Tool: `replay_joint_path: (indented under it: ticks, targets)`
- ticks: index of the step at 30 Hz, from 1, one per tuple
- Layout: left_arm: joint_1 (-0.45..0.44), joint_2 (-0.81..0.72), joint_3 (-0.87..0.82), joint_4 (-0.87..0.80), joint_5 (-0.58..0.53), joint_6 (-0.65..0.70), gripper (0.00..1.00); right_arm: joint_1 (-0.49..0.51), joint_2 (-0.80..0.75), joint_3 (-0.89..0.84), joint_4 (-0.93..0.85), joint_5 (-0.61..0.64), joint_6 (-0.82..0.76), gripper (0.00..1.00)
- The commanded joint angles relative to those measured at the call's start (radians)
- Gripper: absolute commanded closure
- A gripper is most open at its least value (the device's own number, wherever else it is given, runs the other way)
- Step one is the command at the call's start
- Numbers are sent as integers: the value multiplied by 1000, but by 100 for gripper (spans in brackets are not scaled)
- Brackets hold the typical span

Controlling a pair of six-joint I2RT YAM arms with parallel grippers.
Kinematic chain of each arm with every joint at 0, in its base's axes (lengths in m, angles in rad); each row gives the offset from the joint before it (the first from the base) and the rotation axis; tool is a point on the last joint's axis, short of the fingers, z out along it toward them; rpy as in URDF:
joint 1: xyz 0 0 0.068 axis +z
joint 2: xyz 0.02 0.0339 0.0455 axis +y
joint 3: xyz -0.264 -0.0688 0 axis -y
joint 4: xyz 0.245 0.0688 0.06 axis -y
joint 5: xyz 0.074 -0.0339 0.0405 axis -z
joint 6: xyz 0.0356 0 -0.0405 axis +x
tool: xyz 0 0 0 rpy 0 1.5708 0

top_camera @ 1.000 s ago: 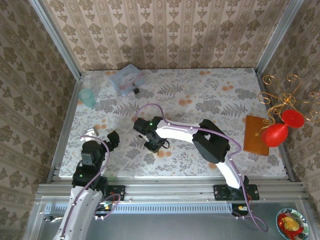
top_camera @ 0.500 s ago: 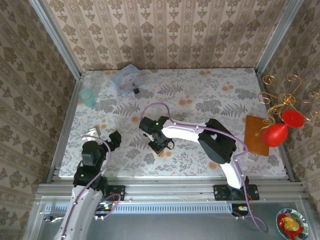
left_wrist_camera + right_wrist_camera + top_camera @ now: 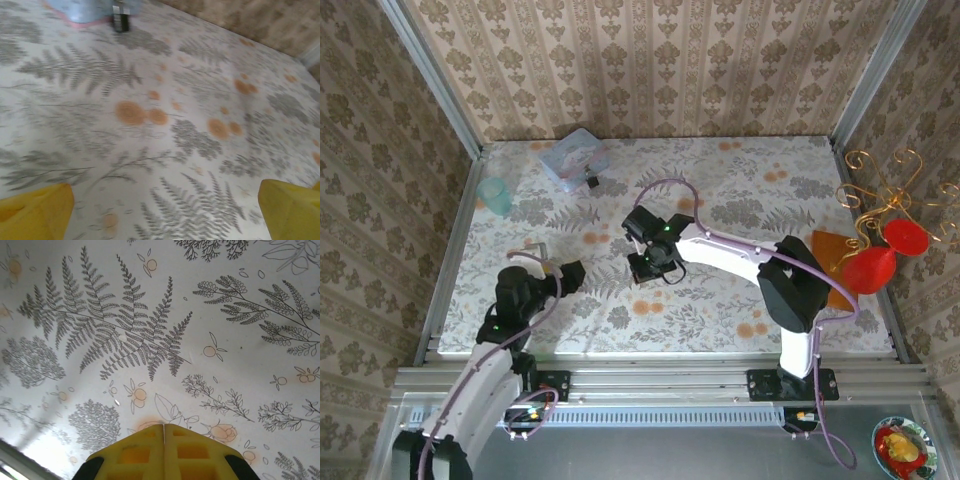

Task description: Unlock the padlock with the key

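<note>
While the padlock is sitting far-left on the table, just beside the translucent box, I'm seeing the right gripper hovering mid-table, jaws pressing together, nothing visible between them. Left gripper is hanging near-left, jaws spread wide, facing the padlock.

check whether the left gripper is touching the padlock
Apart. Left wrist view: the padlock lies far across the tablecloth from the open left gripper.

arms: white links, black joints | cables: lilac | fingers: yellow, blocky
</note>
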Motion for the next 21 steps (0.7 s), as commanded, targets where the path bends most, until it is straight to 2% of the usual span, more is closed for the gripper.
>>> replay_joint_path:
  ticks: [1, 8, 11, 15, 18, 21]
  targets:
    - [-94, 38, -11, 168, 39, 80, 7, -16, -78, -5, 9, -48, 122, 100]
    - [-329, 117, -31, 394, -54, 242, 14, -28, -216, -44, 55, -69, 226, 100]
    - [-391, 182, -24, 500, -47, 332, 15, -28, -273, -69, 103, -75, 263, 100]
    - [-418, 270, 9, 584, 45, 420, 21, -28, -343, -105, 159, -72, 292, 100]
    - [-418, 336, 35, 638, 164, 461, 28, -27, -395, -132, 194, -86, 307, 100]
    - [-419, 388, 51, 693, 208, 477, 33, -23, -437, -158, 218, -98, 318, 100]
